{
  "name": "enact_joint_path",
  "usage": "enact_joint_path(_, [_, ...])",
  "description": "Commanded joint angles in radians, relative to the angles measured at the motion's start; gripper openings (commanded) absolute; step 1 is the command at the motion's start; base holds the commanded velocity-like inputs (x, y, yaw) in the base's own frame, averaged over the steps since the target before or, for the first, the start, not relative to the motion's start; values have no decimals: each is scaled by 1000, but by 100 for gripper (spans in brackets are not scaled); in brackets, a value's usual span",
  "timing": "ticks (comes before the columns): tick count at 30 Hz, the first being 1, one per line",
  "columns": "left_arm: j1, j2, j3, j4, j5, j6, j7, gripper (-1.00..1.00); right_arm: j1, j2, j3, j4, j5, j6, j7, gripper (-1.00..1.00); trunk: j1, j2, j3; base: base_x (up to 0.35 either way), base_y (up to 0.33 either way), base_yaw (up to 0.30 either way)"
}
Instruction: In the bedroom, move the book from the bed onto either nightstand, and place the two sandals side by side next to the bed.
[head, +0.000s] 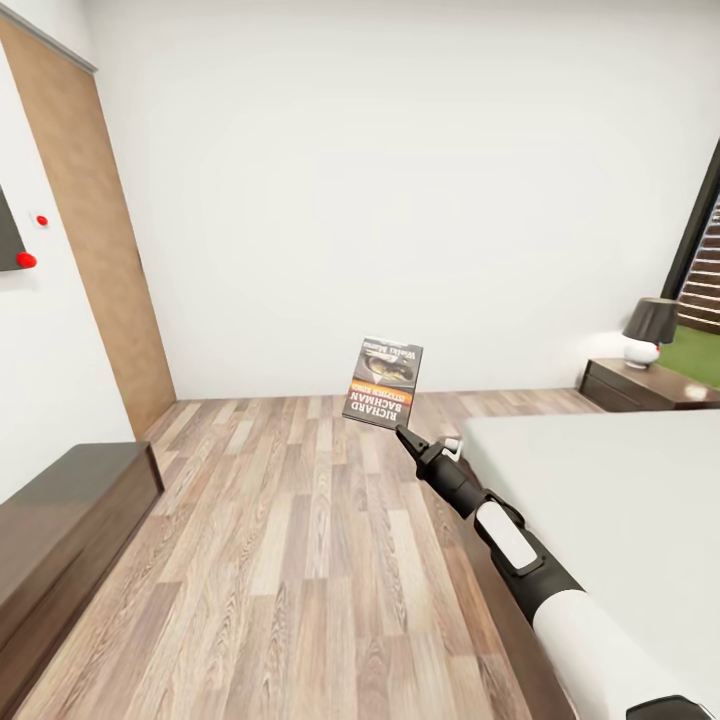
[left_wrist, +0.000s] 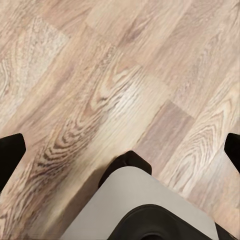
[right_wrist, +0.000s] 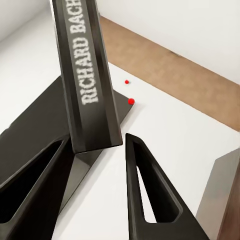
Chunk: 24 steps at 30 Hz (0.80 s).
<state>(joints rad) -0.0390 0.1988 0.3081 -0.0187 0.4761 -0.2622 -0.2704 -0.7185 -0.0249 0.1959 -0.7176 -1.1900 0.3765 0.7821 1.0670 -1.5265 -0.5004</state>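
So the right end effector (head: 402, 430) is clamped on the book (head: 383, 382), pinching it by its lower edge so the cover stands upright out in front of the arm, up in the air over the wood floor (head: 280, 540) and just off the corner of the bed (head: 600, 500). In the right wrist view you can read "RICHARD BACH..." running along the spine (right_wrist: 90, 75), with one finger (right_wrist: 150, 200) on each side of it — makes sense, a thin paperback is easiest to carry by squeezing its flat faces. The book is off the mattress, so my guess is we're mid-carry. The nightstand (head: 640, 385) with a lamp (head: 648, 330) on it sits against the far wall past the bed, well apart from the book, and looks like the likely drop-off. The left end effector's fingertips (left_wrist: 11, 152) sit at the two edges of its wrist view, spread wide with nothing between them, pointing down at the floor. No sandals anywhere here.
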Motion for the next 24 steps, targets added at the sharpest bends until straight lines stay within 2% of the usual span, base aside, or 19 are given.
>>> enact_joint_path(1, [-1, 0, 8, 2, -1, -2, -6, 100, -1, -1, 3, 0, -13, 8, 1, -100, 0, -1, -1, 159, 93, 0])
enact_joint_path(24, [-1, 2, 6, 0, -2, -2, -6, 100, -1, 0, 0, 13, -15, 8, -14, -100, 0, -1, -1, 160, 99, 0])
